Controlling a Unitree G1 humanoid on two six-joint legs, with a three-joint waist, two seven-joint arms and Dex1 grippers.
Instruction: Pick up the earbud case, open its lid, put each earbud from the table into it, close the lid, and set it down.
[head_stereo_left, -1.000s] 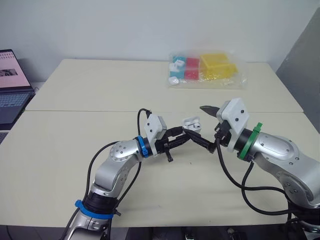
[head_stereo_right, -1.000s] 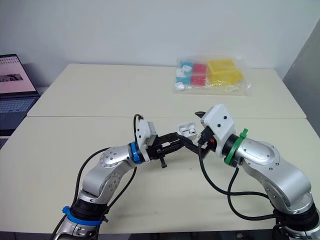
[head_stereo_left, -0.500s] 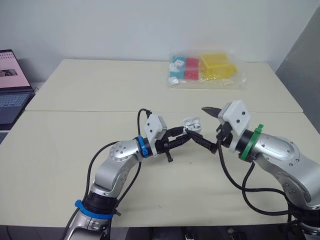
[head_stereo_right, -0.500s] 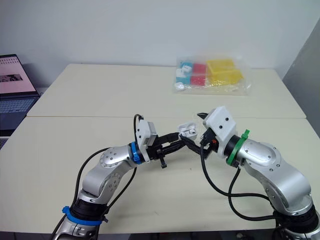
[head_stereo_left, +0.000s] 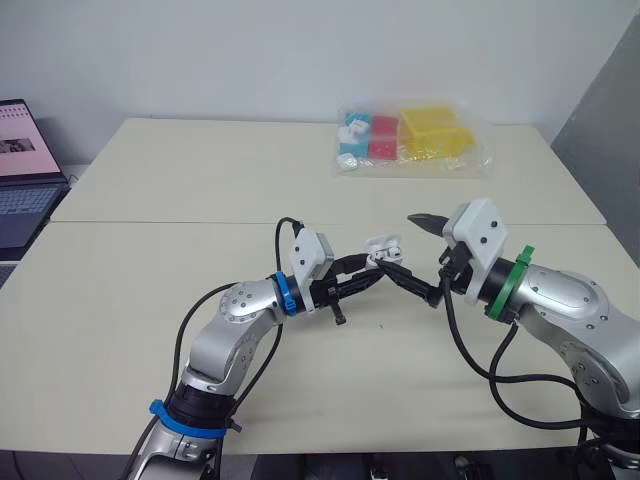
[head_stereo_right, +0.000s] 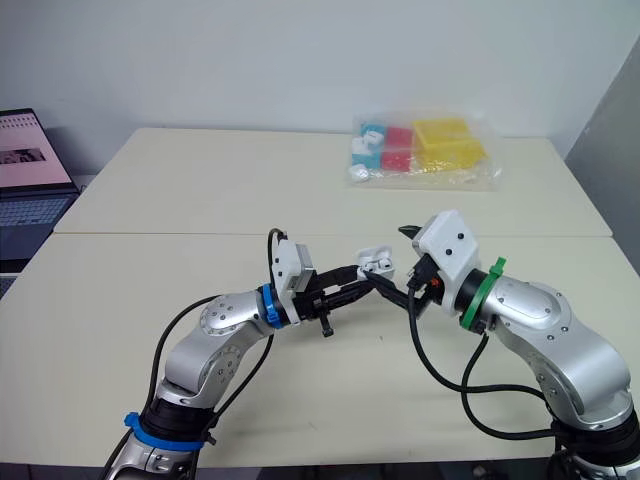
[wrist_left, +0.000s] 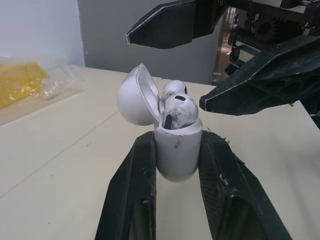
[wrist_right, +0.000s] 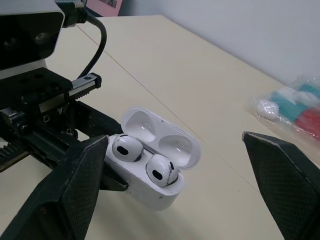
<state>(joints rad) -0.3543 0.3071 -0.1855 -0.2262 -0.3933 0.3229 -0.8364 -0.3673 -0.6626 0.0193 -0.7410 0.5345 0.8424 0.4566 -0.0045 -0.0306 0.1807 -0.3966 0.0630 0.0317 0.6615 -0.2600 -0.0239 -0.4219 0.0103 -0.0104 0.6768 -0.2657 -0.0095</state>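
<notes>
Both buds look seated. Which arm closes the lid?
Right: the right tool is open beside the earbud case, near its raised lid; the left tool is clamped on the case body.

A broad, matte, cream-coloured table (head_stereo_left: 180, 180) carries the scene, its top split by a thin straight seam (head_stereo_left: 150, 222) running from 9 to 3 o'clock. Toward 1 o'clock, on the far half, lies a crinkled clear plastic bag (head_stereo_left: 470, 155). It holds yellow boxes (head_stereo_left: 435, 130), a red block (head_stereo_left: 384, 135) and teal pieces (head_stereo_left: 355, 135).
</notes>
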